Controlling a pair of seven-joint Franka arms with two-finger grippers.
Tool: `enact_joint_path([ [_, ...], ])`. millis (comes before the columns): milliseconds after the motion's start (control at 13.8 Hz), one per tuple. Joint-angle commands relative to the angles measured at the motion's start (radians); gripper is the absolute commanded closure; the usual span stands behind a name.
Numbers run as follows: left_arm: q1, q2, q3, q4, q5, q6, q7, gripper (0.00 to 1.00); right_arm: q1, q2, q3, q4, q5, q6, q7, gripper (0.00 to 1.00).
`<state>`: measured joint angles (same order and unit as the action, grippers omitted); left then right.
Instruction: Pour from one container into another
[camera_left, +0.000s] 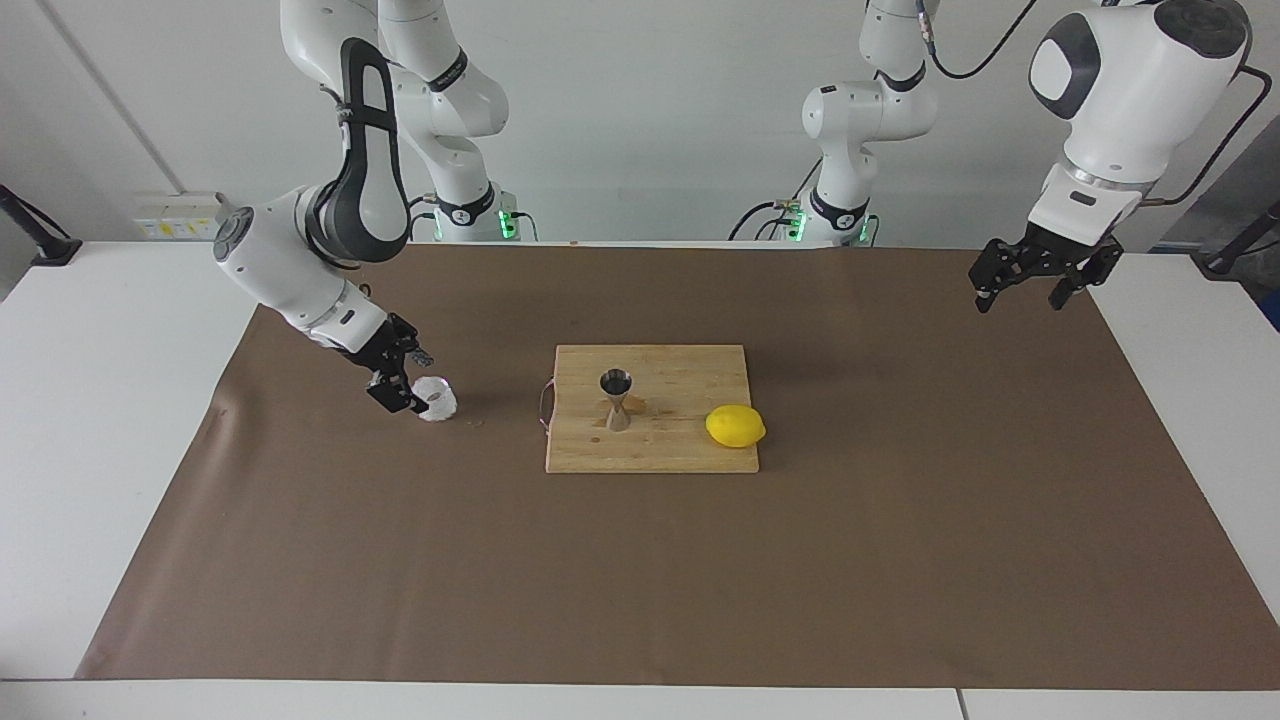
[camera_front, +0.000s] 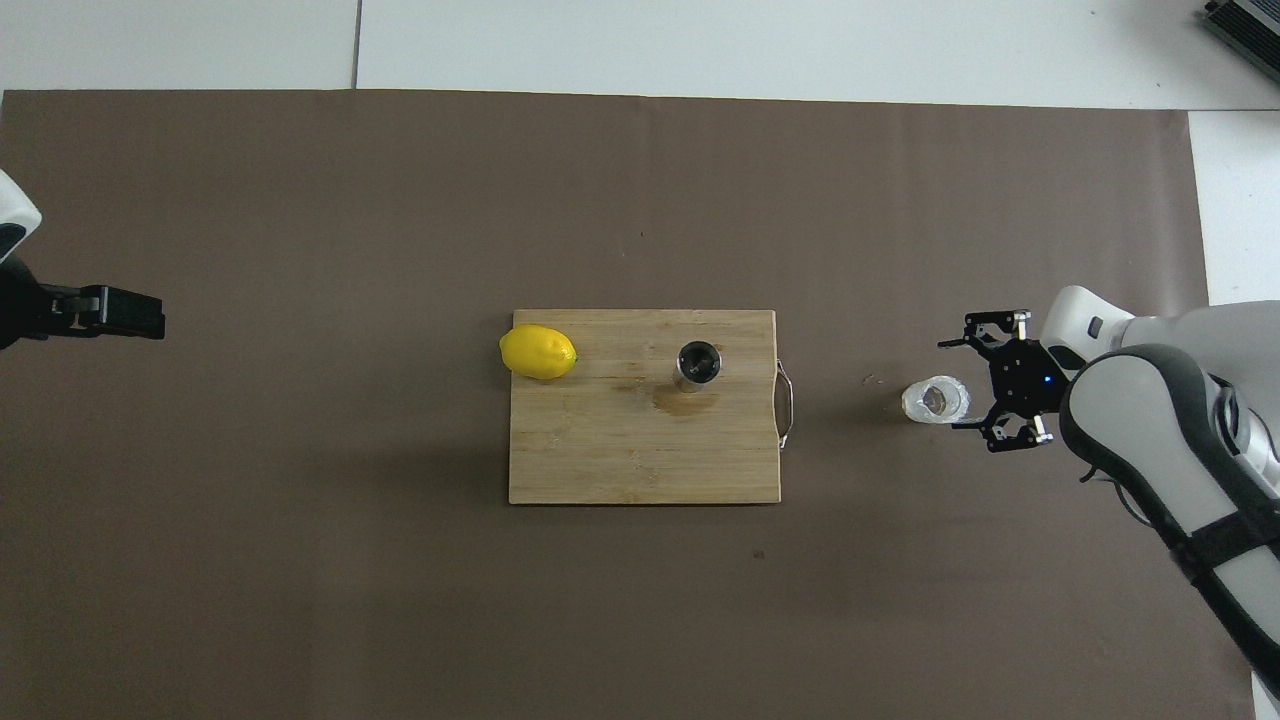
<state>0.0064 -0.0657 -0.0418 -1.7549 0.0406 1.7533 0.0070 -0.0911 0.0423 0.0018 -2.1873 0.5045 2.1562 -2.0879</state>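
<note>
Standing upright on the brown mat toward the right arm's edge of the table, frosted cup (camera_left: 437, 399) (camera_front: 935, 400), with right gripper (camera_left: 408, 381) (camera_front: 995, 397) just beside it, jaws spread wide, not gripping. Upright on the wooden cutting board (camera_left: 652, 455) (camera_front: 640, 460) mid-table: steel jigger (camera_left: 616, 399) (camera_front: 699, 362), lemon (camera_left: 735, 426) (camera_front: 538, 352) near it. Waiting over the left arm's edge, left gripper (camera_left: 1025, 287) (camera_front: 120, 312), jaws open.

Facing view: high, across the table, looking toward both arm bases, taking in the whole brown mat (camera_left: 900, 560).
Overhead view: high above the robots' end, looking steeply down and forward.
Shared: the mat and cutting board (camera_left: 680, 450) (camera_front: 600, 460), half a turn apart.
</note>
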Motion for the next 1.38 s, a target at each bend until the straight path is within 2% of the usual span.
enact_joint_path([
  [0, -0.008, -0.014, 0.010, -0.006, 0.002, -0.011, 0.005, 0.00, -0.003, -0.057, 0.007, 0.043, -0.120, -0.061, 0.182, 0.00],
  [218, -0.008, -0.014, 0.010, -0.006, 0.001, -0.011, 0.005, 0.00, 0.005, -0.100, 0.020, 0.102, -0.247, -0.087, 0.511, 0.00],
  [654, -0.006, -0.014, 0.010, -0.008, 0.002, -0.011, 0.005, 0.00, 0.008, -0.096, 0.035, 0.234, -0.319, -0.125, 1.130, 0.00],
  [1018, -0.006, -0.014, 0.010, -0.008, 0.002, -0.011, 0.005, 0.00, 0.008, -0.100, 0.060, 0.320, -0.419, -0.220, 1.683, 0.00],
  [1308, -0.008, -0.014, 0.010, -0.006, 0.001, -0.011, 0.005, 0.00, 0.008, -0.099, 0.066, 0.406, -0.474, -0.324, 2.024, 0.00],
])
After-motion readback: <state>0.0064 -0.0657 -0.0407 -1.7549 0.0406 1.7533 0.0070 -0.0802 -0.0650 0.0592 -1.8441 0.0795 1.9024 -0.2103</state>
